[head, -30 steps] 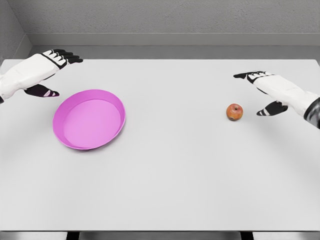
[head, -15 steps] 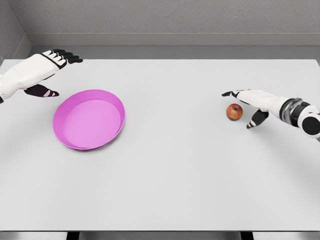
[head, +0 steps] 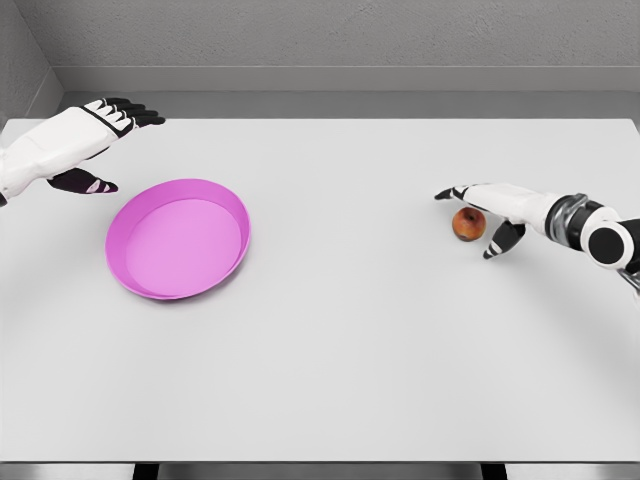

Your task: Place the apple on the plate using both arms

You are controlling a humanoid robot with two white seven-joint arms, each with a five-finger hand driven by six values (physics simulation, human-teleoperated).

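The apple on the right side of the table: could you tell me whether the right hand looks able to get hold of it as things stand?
Probably yes. The right hand is open right at the apple, fingers reaching over it and thumb beside it, with nothing between them on the table.

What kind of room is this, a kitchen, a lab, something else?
Most likely a bare test bench in a computer simulation, not a lived-in room: a plain white table against blank grey walls, holding only a pink plate and an apple, with two robot hands over it.
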